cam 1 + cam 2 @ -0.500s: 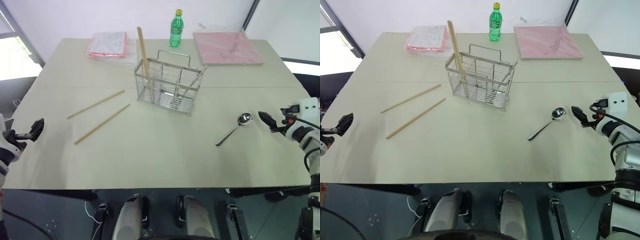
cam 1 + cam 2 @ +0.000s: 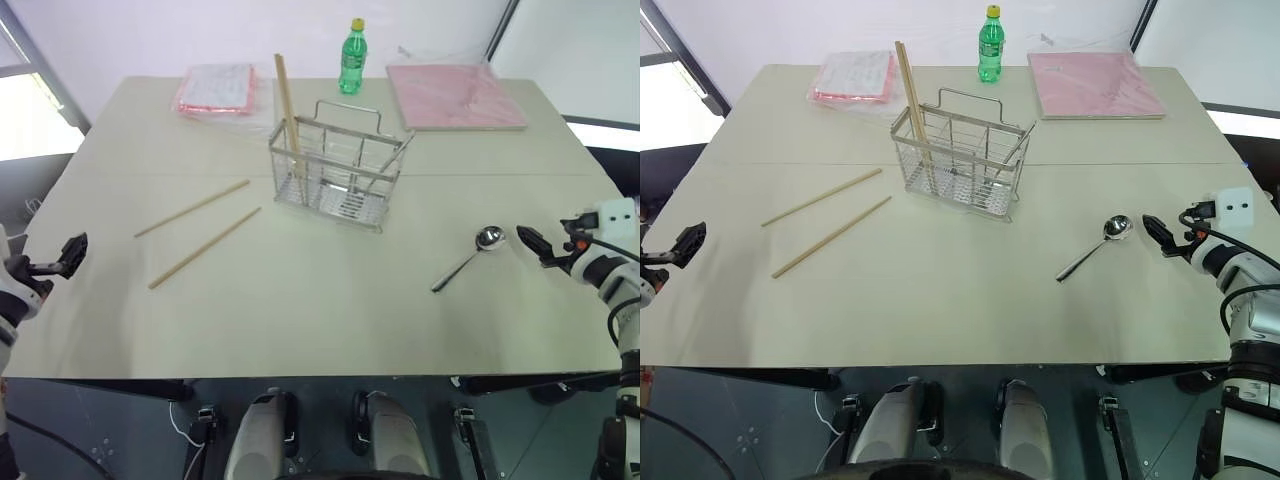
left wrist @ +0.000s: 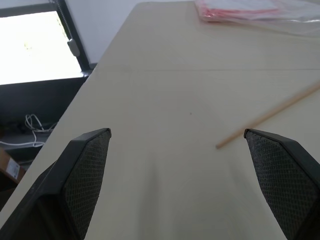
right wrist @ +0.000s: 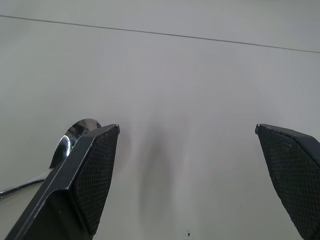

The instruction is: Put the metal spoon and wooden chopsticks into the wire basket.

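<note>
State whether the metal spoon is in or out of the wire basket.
Out: the metal spoon lies flat on the table, apart from the wire basket.

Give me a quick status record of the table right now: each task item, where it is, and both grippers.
wire basket: upright, mid-table toward the far side
chopsticks in basket: two, standing tilted in the basket's left end
loose chopsticks: two, flat on the table, left of the basket, apart from each other
metal spoon: flat on the table, right of the basket, bowl toward the right gripper
left gripper: open, empty, at the table's left edge
right gripper: open, empty, just right of the spoon's bowl
done so far: two chopsticks in; spoon and two chopsticks still out
</note>
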Motion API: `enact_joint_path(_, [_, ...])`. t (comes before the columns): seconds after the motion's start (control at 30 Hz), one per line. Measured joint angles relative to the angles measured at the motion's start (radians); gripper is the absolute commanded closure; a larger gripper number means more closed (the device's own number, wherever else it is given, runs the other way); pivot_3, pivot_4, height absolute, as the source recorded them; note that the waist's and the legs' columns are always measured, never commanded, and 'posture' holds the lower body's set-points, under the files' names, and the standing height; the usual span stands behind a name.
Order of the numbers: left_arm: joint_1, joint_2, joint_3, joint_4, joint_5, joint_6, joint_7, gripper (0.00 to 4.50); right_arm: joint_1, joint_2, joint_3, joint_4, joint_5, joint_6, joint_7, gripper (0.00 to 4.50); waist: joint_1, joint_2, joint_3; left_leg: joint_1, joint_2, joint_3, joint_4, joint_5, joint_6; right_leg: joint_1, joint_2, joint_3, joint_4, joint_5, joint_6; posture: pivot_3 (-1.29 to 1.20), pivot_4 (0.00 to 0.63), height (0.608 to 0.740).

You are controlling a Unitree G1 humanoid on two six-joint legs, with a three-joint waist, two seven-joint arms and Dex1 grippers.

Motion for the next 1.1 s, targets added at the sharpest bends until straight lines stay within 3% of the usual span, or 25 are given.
enact_joint_path(0.23, [-0.092,0.0,-0.039,-0.043,-0.032,0.013,0.005,0.0,-0.12,-0.029,0.036,0.088,-0.012,-0.022,0.054,0.03,0.0,0.0,0.0,0.0,0.0,0.0,0.001,0.0,0.0,0.0,0.0,0.0,0.0,0.0,0.0,0.0,0.15,0.699])
enact_joint_path(0.47, [-0.29,0.033,-0.302,-0.238,-0.2,0.155,-0.067,0.0,-0.413,-0.123,0.201,0.201,-0.085,-0.127,0.314,0.03,-0.003,0.001,0.001,0.0,-0.001,0.001,0.0,0.006,-0.003,0.001,0.001,0.0,0.0,0.002,0.003,0.0,0.15,0.699])
enact_joint_path(0.63, [-0.463,0.051,-0.497,-0.278,-0.346,0.274,-0.183,0.0,-0.587,-0.157,0.458,0.315,-0.273,-0.428,0.633,0.03,-0.007,0.001,0.001,0.0,-0.001,0.001,0.0,0.006,-0.003,0.001,0.002,0.0,0.001,0.002,0.004,0.0,0.15,0.699])
enact_joint_path(0.8, [-0.554,0.09,-0.656,-0.282,-0.42,0.334,-0.35,0.0,-0.688,-0.165,0.709,0.46,-0.53,-0.816,0.8,0.03,-0.013,0.002,0.002,0.0,-0.003,0.001,0.0,0.007,-0.005,0.001,0.001,0.0,0.001,0.001,0.006,0.0,0.15,0.699])
enact_joint_path(0.93, [-0.652,0.042,-0.773,-0.224,-0.37,0.319,-0.394,0.0,-0.791,-0.115,0.841,0.594,-0.683,-0.996,0.827,0.03,-0.025,0.002,0.002,0.001,-0.003,0.0,0.001,0.008,-0.006,0.002,0.001,0.0,0.002,0.001,0.005,0.0,0.15,0.699])
enact_joint_path(1.1, [-0.691,0.002,-0.811,-0.161,-0.312,0.29,-0.414,0.0,-0.896,-0.039,0.94,0.728,-0.838,-1.114,0.731,0.03,-0.033,0.002,0.002,0.001,-0.002,0.0,0.0,0.01,-0.009,0.001,0.002,0.001,0.004,0.0,0.005,0.0,0.15,0.699])
